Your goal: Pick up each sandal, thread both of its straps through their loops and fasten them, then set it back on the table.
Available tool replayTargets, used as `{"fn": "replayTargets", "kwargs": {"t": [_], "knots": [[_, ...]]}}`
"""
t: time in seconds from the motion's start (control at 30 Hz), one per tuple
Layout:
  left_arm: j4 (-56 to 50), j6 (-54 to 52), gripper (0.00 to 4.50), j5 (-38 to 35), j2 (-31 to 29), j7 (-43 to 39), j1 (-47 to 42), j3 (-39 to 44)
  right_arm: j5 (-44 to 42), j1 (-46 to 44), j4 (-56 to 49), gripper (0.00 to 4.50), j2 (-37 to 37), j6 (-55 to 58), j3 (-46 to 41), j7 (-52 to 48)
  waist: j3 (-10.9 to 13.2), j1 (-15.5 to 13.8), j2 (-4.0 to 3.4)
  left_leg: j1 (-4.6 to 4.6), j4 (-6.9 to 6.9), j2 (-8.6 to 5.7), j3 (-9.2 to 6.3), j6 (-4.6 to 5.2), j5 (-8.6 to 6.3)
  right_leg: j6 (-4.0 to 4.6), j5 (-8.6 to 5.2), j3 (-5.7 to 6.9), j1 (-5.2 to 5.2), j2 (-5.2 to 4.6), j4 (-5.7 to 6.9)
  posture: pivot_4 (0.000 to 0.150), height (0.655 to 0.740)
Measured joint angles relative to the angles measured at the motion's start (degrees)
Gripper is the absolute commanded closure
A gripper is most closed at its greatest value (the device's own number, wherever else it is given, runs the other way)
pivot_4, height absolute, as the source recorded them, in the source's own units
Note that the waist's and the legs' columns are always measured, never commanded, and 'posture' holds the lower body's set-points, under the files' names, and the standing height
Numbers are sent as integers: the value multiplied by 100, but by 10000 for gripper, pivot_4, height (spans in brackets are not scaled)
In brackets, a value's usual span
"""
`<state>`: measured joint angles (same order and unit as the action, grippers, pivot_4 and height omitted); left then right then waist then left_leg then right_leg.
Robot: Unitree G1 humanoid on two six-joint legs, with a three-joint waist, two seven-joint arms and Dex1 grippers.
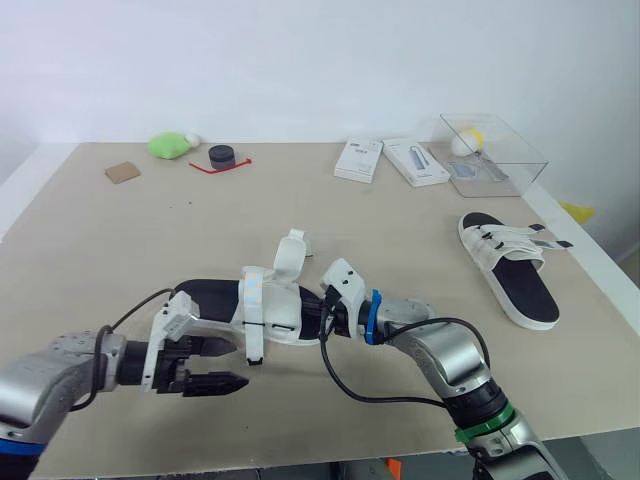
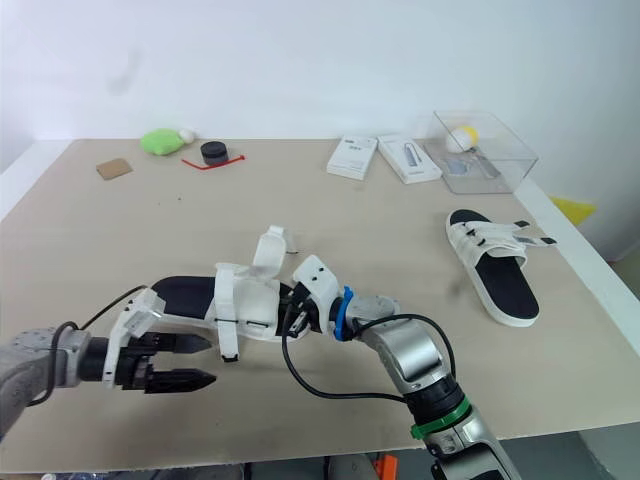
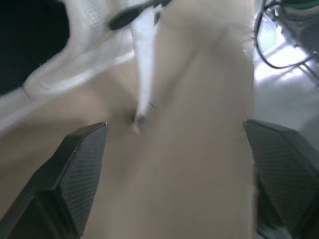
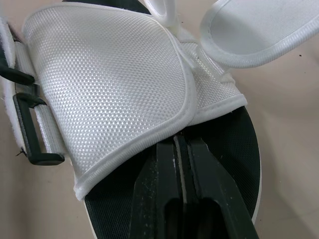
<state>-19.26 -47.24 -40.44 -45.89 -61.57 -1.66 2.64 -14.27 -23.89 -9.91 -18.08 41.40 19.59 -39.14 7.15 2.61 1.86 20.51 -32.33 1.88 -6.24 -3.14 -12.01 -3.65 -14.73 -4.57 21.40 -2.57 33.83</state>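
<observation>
A white sandal (image 1: 272, 300) with a black insole is in the middle of the table, heel toward my left. Its two straps are undone: one flap (image 1: 291, 252) stands up and the other strap (image 1: 254, 335) hangs over the near side. My right gripper (image 1: 322, 312) is shut on the sandal's toe end, its fingers (image 4: 172, 169) pressed together under the white mesh upper (image 4: 114, 84). My left gripper (image 1: 240, 364) is open just in front of the hanging strap (image 3: 144, 74), touching nothing. A second sandal (image 1: 505, 262) lies flat near the right edge.
At the back right stand a clear plastic box (image 1: 495, 150) and two white boxes (image 1: 358, 160) (image 1: 415, 162). At the back left are a green lump (image 1: 170, 146), a black roll (image 1: 221, 156) and a brown card (image 1: 122, 172).
</observation>
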Motion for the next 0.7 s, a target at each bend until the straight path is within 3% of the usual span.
{"fn": "replayTargets", "kwargs": {"t": [0.13,0.2,0.3,0.33,0.37,0.4,0.5,0.7], "knots": [[63,17,338,105,316,263,-223,-222,-2,-9,0,45000,-9,4,6,-42,-2,1,-3,-1,0,-1,-1,1,0,-5,3,-1,-2,5,4,1500,7400],[81,8,5475,118,406,290,-224,-290,-3,-9,0,45000,-9,5,6,-53,-2,2,-3,-1,0,-1,-1,2,-1,-7,4,-1,-3,6,9,1500,7400],[82,-75,18114,76,432,322,-224,-290,-3,-9,0,45000,-9,8,6,-51,-2,2,-4,-2,0,-1,-3,4,-3,-7,4,-1,-4,8,12,1500,7400],[82,-91,26093,45,433,321,-223,-290,-2,-9,0,45000,-9,9,5,-51,-2,2,-3,-3,0,-1,-3,4,-3,-7,4,-1,-3,8,12,1500,7400],[82,-135,26340,13,431,318,-223,-290,-3,-9,0,45000,-8,12,6,-49,-2,2,-3,-2,0,-1,-3,4,-3,-7,4,-1,-3,7,12,1500,7400],[81,-161,29849,-6,423,312,-221,-290,-3,-9,-1,45000,-7,15,6,-46,-2,2,-3,-3,-1,-2,-3,4,-3,-7,4,-2,-3,6,12,1500,7400],[75,-206,44001,-21,362,261,-177,-289,-3,-9,-1,45000,1,19,6,-32,-2,2,-3,-3,-1,-3,-3,4,-3,-7,3,-2,-3,6,11,1500,7400],[-170,-297,44639,-51,-191,-28,255,-407,-6,-6,-6,45000,8,25,1,-20,-3,4,-4,-3,1,-1,-2,1,-6,-6,3,-2,0,5,11,1500,7400]]}}
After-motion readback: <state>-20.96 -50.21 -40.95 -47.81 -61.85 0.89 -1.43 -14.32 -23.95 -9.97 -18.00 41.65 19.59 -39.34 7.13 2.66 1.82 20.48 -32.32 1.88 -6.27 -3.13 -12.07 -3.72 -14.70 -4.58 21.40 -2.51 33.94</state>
